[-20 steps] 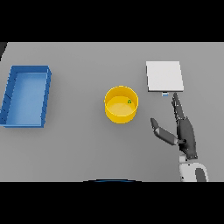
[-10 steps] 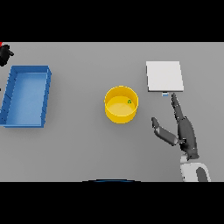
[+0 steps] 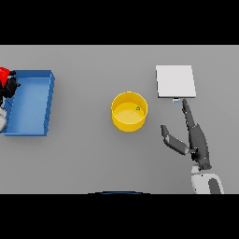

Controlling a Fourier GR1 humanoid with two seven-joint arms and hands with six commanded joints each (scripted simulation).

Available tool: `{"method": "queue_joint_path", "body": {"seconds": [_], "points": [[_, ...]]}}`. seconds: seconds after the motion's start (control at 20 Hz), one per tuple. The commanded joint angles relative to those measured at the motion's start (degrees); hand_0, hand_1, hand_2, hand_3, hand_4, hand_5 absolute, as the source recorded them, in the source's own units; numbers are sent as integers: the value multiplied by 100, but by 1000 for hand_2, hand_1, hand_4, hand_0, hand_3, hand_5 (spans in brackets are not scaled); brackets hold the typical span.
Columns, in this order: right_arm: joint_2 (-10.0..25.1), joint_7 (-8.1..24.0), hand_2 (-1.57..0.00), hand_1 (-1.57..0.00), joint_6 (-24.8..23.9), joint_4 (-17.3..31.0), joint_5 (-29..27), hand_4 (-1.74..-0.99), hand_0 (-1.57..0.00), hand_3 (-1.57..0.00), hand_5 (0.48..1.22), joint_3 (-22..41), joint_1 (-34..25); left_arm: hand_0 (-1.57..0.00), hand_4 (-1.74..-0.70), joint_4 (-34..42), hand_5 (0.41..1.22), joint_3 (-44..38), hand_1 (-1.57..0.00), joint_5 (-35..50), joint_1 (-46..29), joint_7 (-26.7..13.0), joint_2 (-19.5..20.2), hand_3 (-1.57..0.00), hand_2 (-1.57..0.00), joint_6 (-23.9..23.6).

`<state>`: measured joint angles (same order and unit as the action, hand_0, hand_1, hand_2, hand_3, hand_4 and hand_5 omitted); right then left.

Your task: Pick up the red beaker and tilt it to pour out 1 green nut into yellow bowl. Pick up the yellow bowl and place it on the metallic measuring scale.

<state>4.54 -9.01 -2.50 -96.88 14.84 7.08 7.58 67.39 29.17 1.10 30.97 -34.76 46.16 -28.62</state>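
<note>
Pour: done, you can see a green nut (image 3: 138,108) in the yellow bowl (image 3: 129,111).
Left: bowl to scale (image 3: 175,80).
Right robot hand (image 3: 192,138): spread, empty.
Left robot hand (image 3: 9,86): bench's left edge, grips red beaker (image 3: 3,73).

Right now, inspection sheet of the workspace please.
Surface: grey table, bare around the items.
Job's things: yellow bowl mid-table with a green nut inside; red beaker at far left edge; scale unloaded.
Clutter: blue tray, nothing seen inside.
Hands: left hand curled on the beaker over the tray's left edge; right hand open, fingers straight, right of the bowl, in front of the scale, touching neither.
Cables: nothing seen.
Surroundings: nothing seen.
</note>
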Motion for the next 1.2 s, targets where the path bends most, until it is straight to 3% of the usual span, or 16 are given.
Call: {"method": "queue_joint_path", "body": {"seconds": [0.0, 0.05, 0.1, 0.15, 0.2, 0.25, 0.35, 0.45, 0.55, 0.7, 0.95, 1.1, 1.15], "points": [[22, 51, 1, 1, -1, 21, -14, -1203, 1, 1, 663, -32, 8, -1571, -1741, 8, 1039, 54, -1571, 31, -9, -11, 19, -1546, -1571, -50], [-3, 17, 1, 1, 18, 36, -50, -1205, 1, 1, 664, -24, 6, -1571, -1741, -102, 967, 169, -1571, 54, 26, -16, 34, -1551, -1571, -31], [32, -76, 1, 1, 28, 33, -50, -1202, 1, 1, 667, -36, 53, -1571, -1667, -39, 908, 264, -1571, 74, -23, -13, 135, -1555, -1571, 34], [52, -35, 1, 1, 20, 16, -65, -1197, 1, 1, 664, -63, 31, -1571, -1530, -7, 865, 350, -1571, 190, 18, -15, 229, -1503, -1571, 193], [14, -57, 1, 1, 37, -4, -54, -1192, 1, 1, 663, -11, 74, -1564, -1374, 176, 830, 413, -1449, 284, -13, -3, 277, -1362, -1432, 413], [19, -58, 1, 1, 68, 2, -100, -1188, 1, 1, 663, -28, 45, -1457, -1229, 263, 803, 450, -1180, 472, -23, -14, 307, -1129, -1187, 668], [-13, -62, 1, 1, 31, 16, -36, -1185, 1, 1, 665, 16, 63, -932, -1034, 303, 758, 502, -755, 713, -32, -19, 461, -722, -767, 995], [33, 6, 1, 1, 10, -105, -14, -1182, 1, 1, 667, -4, 90, -596, -916, 457, 723, 577, -483, 898, -79, -19, 621, -462, -490, 1316], [-19, 74, 1, 1, 14, -91, -8, -1187, 1, 1, 667, 36, 106, -381, -851, 649, 698, 566, -309, 1041, -88, -7, 743, -295, -313, 1459], [-12, 149, 1, 1, 16, -137, 36, -1188, 1, 1, 668, 64, 116, -195, -802, 630, 679, 595, -158, 1140, -43, -18, 748, -151, -160, 1470], [74, 315, 1, 1, -109, -75, 362, -1203, 1, 1, 660, 119, 23, -63, -785, 530, 674, 421, -51, 1204, -7, 356, 651, -49, -52, 1289], [193, 170, 1, 1, 163, -127, 401, -1162, 1, 1, 694, 286, -150, -32, -780, 490, 679, 400, -26, 1187, 30, 448, 569, -24, -26, 1196], [357, 243, 1, 1, 312, -40, 447, -1180, 1, 1, 708, 296, -363, -25, -776, 527, 685, 417, -20, 1194, -3, 431, 589, -19, -21, 1205]]}}
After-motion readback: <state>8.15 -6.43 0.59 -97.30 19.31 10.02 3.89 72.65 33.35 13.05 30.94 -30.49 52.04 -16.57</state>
